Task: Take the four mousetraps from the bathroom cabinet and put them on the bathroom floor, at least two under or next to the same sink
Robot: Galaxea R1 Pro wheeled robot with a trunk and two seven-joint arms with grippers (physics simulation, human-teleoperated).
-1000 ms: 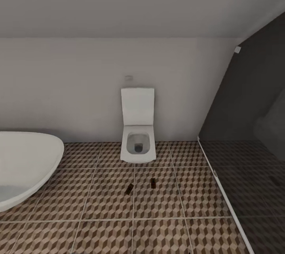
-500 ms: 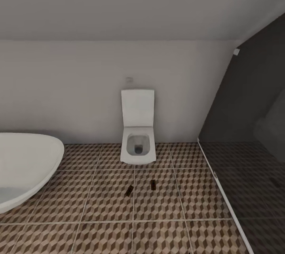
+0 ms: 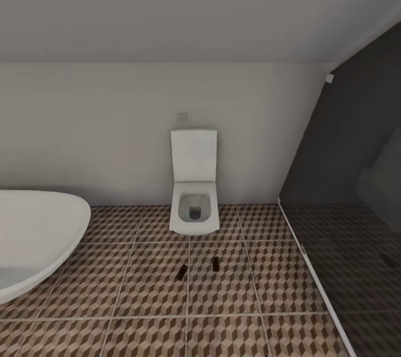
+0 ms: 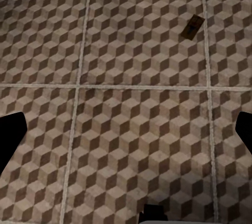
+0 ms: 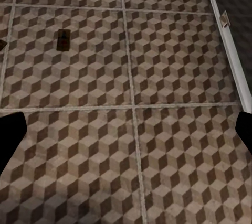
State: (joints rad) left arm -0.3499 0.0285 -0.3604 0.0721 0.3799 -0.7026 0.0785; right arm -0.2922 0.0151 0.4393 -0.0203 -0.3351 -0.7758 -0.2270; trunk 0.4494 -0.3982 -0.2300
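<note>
On bathroom floor (image 3: 139, 290), two mousetraps (image 3: 181, 272), beyond left hand (image 4: 126, 129)

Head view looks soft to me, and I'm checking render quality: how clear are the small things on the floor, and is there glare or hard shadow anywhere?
Head view: two mousetraps read as dark smudges, detail lost; lighting flat, no glare. Left wrist view: one mousetrap sharper; floor unevenly lit. Right wrist view: similar, slightly blurred.
</note>
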